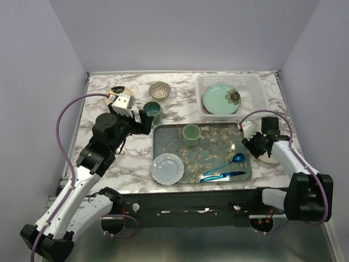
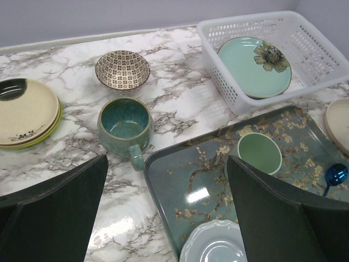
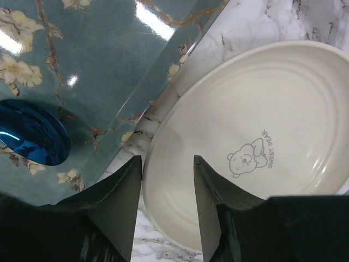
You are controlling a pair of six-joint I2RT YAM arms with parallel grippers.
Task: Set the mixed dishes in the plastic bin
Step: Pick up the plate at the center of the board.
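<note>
- two right fingers [image 3: 117, 213] stand a narrow way apart, not closed, astride the near rim of the cream bear-print plate [image 3: 245, 136]; one is outside the rim, the other over the plate's inside; whether they touch it i cannot tell
- that plate lies on the marble counter [image 3: 262, 16], just beside the edge of the blossom-patterned tray [image 3: 82, 65]; a blue spoon [image 3: 30, 134] lies on the tray near the fingers
- left fingers [image 2: 54, 213] are spread wide and hold nothing, above the counter and the tray's corner
- ahead between them the dark teal mug [image 2: 124, 125] stands upright on the counter, its handle towards the fingers, just beside the tray
- beyond it sits the speckled bowl [image 2: 122, 69]; further left is a stack of plates [image 2: 24, 112], cream on lime green
- the white bin [image 2: 218, 49] stands on the counter behind the tray; a mint flower plate [image 2: 251, 65] lies in it
- on the tray: a green cup [image 2: 259, 153], upright; a pale blue plate [image 2: 212, 245]; a blue knife [image 1: 222, 176]
</note>
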